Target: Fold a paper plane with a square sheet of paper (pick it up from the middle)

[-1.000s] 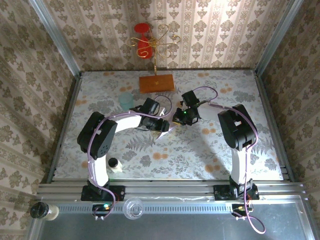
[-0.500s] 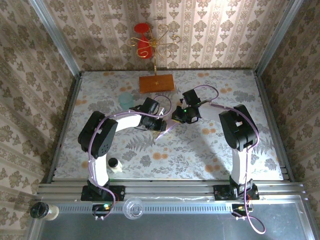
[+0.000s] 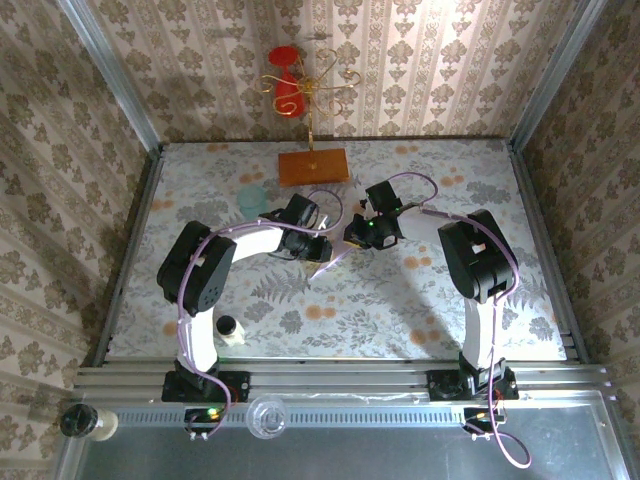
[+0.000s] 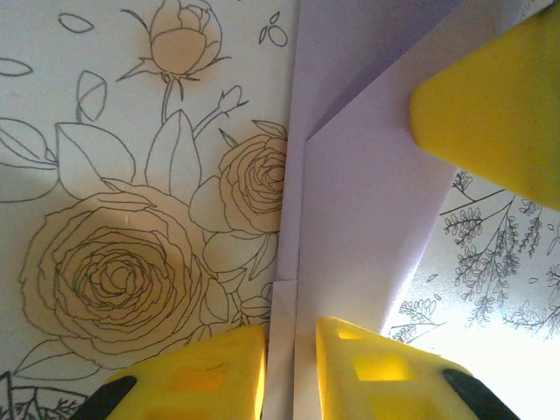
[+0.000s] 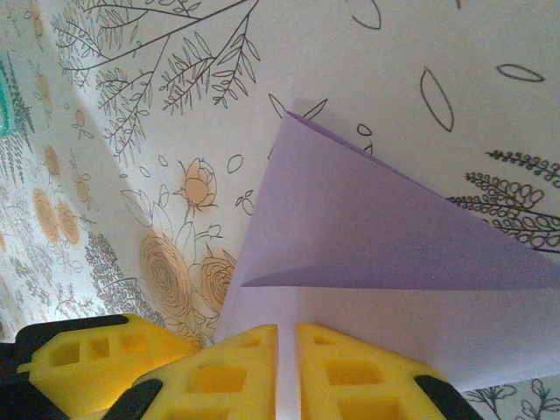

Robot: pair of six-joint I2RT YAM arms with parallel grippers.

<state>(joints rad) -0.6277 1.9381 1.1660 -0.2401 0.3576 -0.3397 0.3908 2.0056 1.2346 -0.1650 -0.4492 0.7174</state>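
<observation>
The square sheet of paper (image 4: 367,201), pale lilac and partly folded into a pointed shape, hangs between my two grippers just above the flowered table. In the top view it is a thin pale strip (image 3: 328,262). My left gripper (image 4: 290,367) is shut on a narrow folded edge of it; in the top view that gripper (image 3: 323,250) sits near the centre. My right gripper (image 5: 286,367) is shut on the sheet's other side, its jaws nearly touching, and in the top view it (image 3: 352,242) faces the left one closely. The fold's crease and point (image 5: 376,227) lie beyond its fingers.
An orange-brown wooden board (image 3: 313,165) lies at the back centre, with a gold wire stand and red object (image 3: 295,85) behind it. A pale teal cup (image 3: 251,198) stands behind the left arm. A small white bottle (image 3: 229,330) stands near the left arm's base.
My left gripper's jaws have closed in on the paper's folded edge. The right gripper rocked slightly back and forth and kept its grip.
</observation>
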